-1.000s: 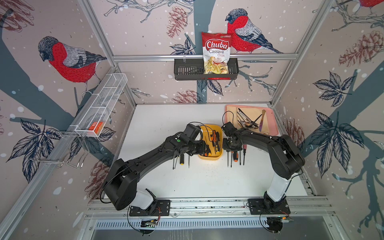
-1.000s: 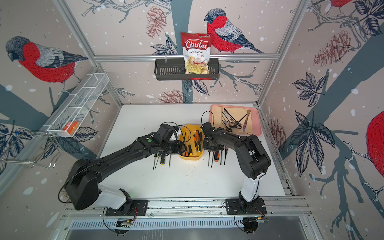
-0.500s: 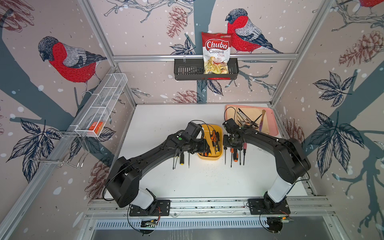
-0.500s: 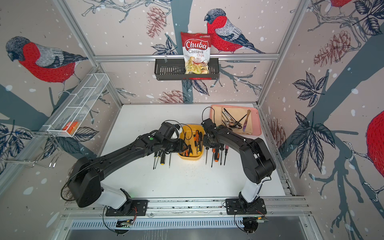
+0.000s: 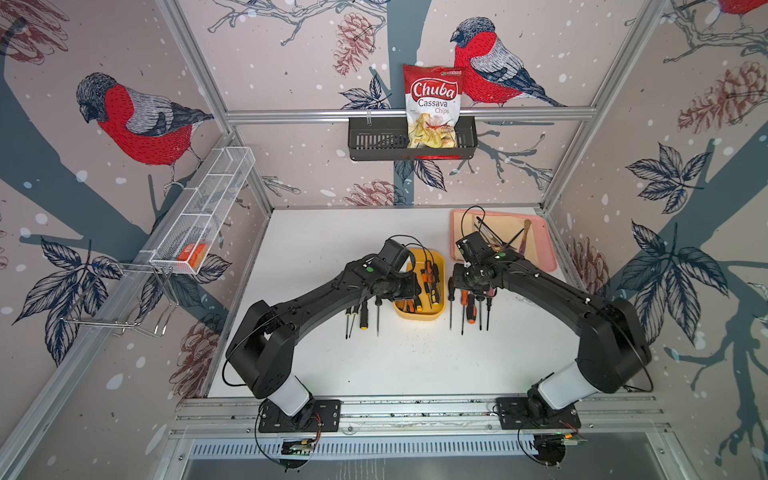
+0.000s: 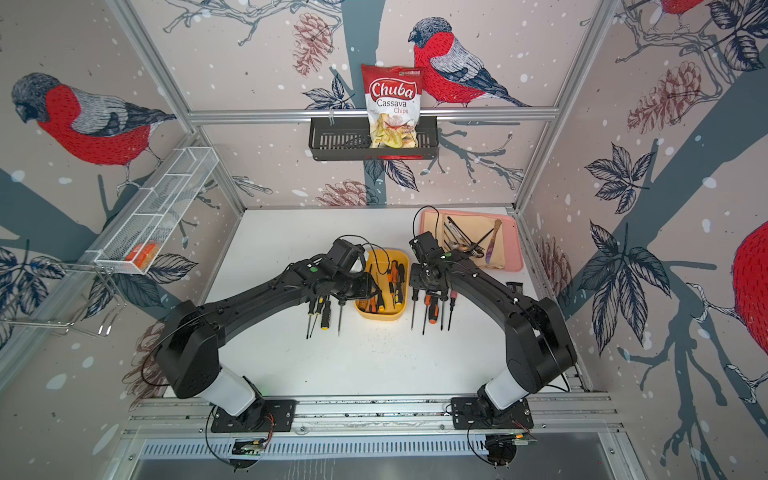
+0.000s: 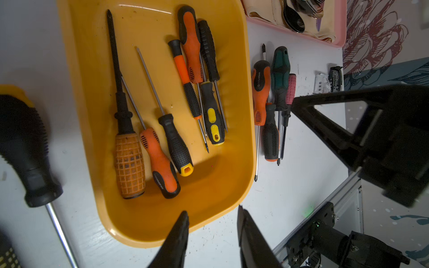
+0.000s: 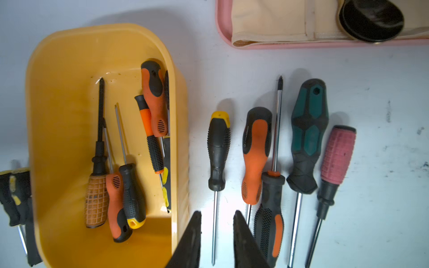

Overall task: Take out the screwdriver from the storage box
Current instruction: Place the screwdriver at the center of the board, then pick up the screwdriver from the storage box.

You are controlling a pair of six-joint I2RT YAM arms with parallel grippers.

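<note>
Storage box [image 5: 417,315]: yellow, holds about seven screwdrivers [image 7: 162,160]. Right row [image 8: 255,150]: five out on counter [image 5: 332,257] beside box. Left row [image 5: 363,309]: four out, opposite side of box. Left claw [image 7: 211,210]: apart, empty, over box rim. Right claw [image 8: 217,211]: narrowly apart, empty, above black-yellow screwdriver [image 8: 218,148] just beside box. Judged: over half out.

Several screwdrivers [image 7: 160,160] lie inside the storage box [image 7: 76,69], the left gripper [image 7: 212,210] at its rim, jaws parted and empty, loose screwdrivers [image 7: 261,92] just beside it.
</note>
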